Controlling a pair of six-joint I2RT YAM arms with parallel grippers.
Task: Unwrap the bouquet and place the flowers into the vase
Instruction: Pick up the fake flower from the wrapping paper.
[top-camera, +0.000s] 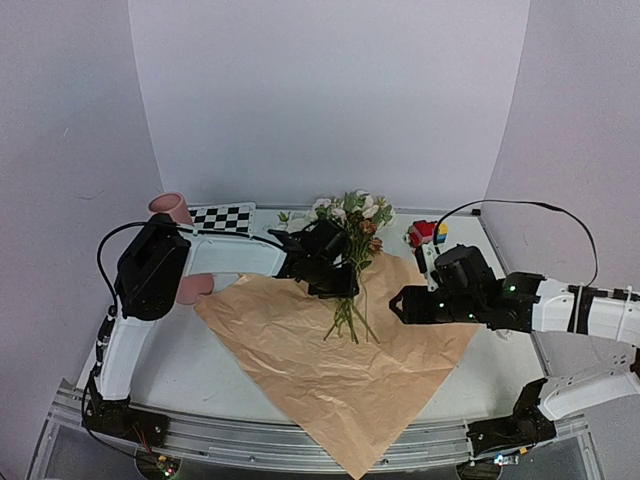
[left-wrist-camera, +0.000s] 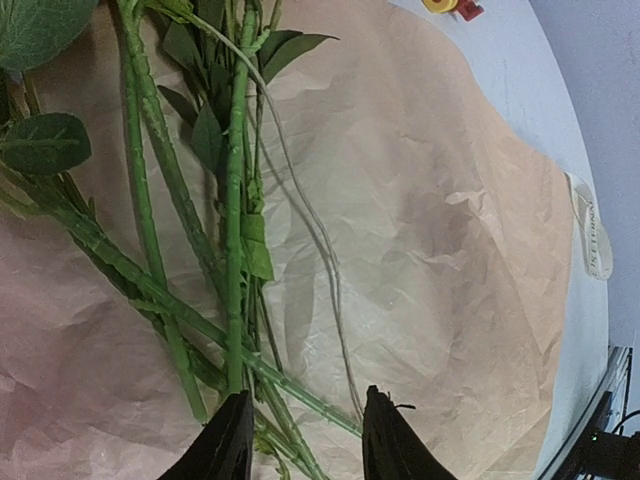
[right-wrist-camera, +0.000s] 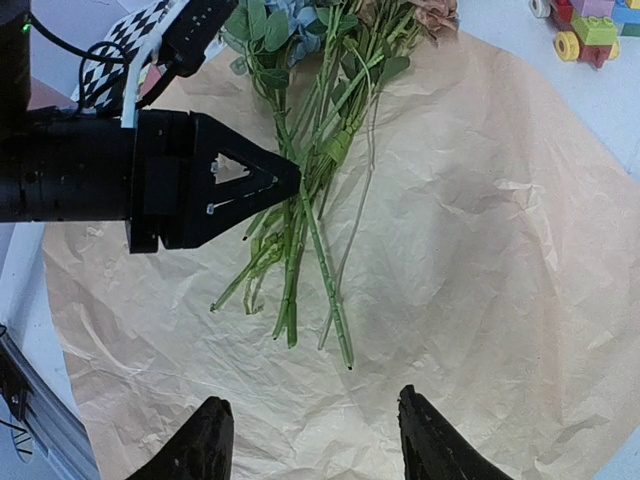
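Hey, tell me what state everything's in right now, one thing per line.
Paper: unwrapped, spread flat.
Flowers: lying loose on the paper.
Vase: upright, no flowers in it, partly hidden.
Left gripper: astride the flowers' stems, grip unclear.
Right gripper: open, empty, above the paper.

White arms (top-camera: 122, 352), black joints (top-camera: 152, 268), black cables (top-camera: 520, 203), apparently green indicator lights (top-camera: 511, 288).
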